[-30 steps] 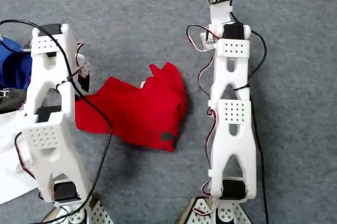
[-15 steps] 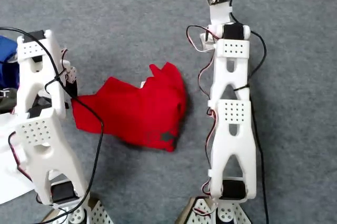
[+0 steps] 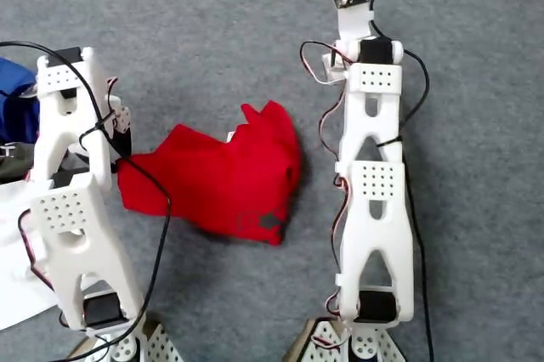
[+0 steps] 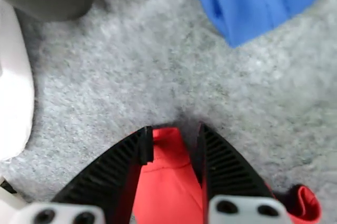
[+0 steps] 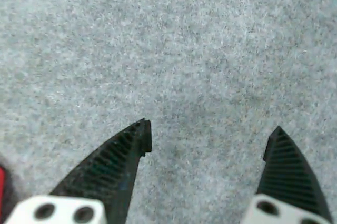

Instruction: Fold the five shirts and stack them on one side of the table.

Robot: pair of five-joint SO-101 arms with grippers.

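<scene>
The red shirt (image 3: pixel 221 179) lies loosely bunched near the middle of the grey tabletop (image 3: pixel 476 82), between the two arms. The left arm (image 3: pixel 72 209) stands at the shirt's left edge, and the left jaws are part open around the edge of the red cloth there, low over the tabletop. A blue shirt (image 3: pixel 15 111) lies nearby at the tabletop's left edge, with a dark grey garment (image 3: pixel 13 160) and something white (image 3: pixel 13 277) beside it. The right arm (image 3: pixel 374 183) stretches out alongside the red shirt. The right jaws are spread wide above bare tabletop.
</scene>
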